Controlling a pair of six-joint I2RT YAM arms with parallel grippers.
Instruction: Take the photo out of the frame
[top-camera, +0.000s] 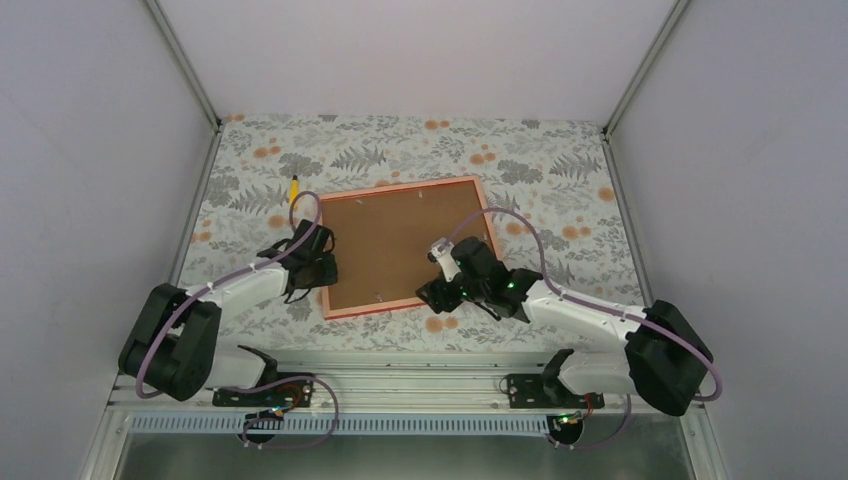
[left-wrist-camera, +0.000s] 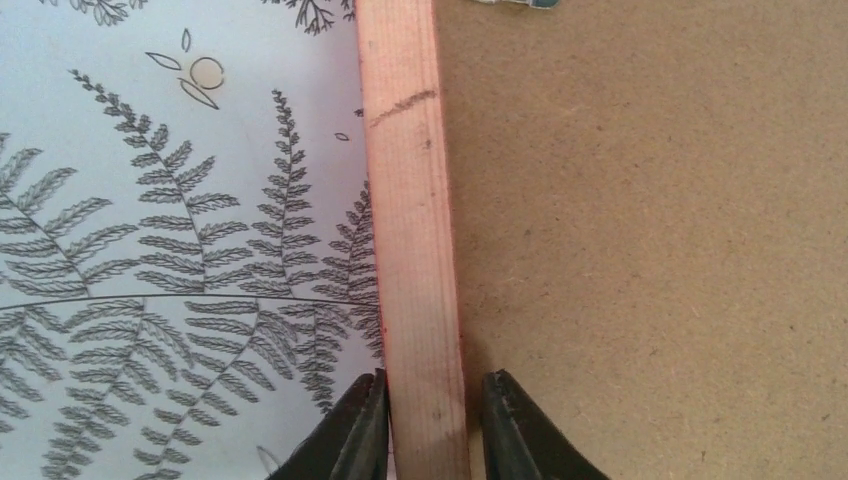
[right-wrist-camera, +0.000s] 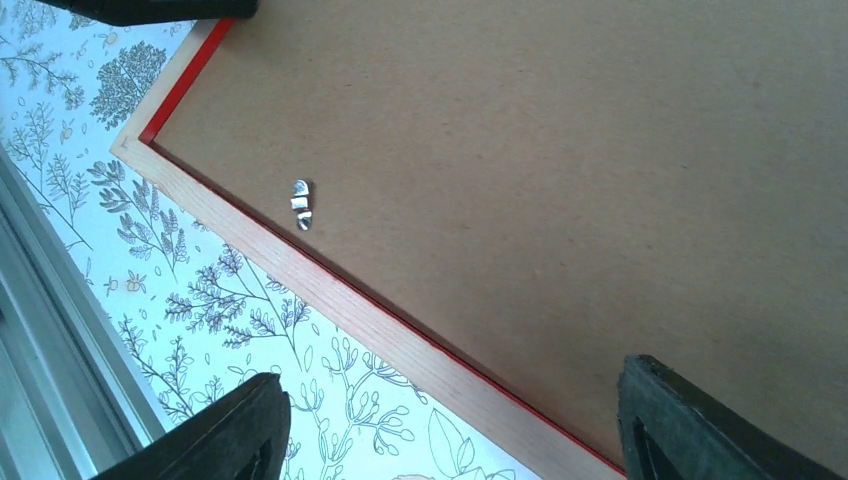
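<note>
Cloth (top-camera: 560, 160) printed with ferns covers the table. At far left a small yellow-handled tool (top-camera: 294, 187) lies on it, just beyond the far-left corner of the frame (left-wrist-camera: 415, 250). The frame lies face down, with its brown backing (top-camera: 400, 240) upward. The photo cannot be seen and is judged to be still under that board.

The left gripper (left-wrist-camera: 428, 430) straddles the frame's left rail. Its outer finger is against the wood, and a narrow strip of backing separates the inner finger from it, so the rail is not pinched yet.

Further right, a small metal retaining tab (right-wrist-camera: 301, 203) sits on the backing near the front rail. The right gripper (right-wrist-camera: 450, 440) hovers over that near edge with its jaws spread wide, holding nothing.

The work looks to be at the opening stage: steady the frame, then free the backing. The next move probably calls for the right fingertips to reach the tab and turn or bend it clear while the left arm keeps the frame from sliding.
</note>
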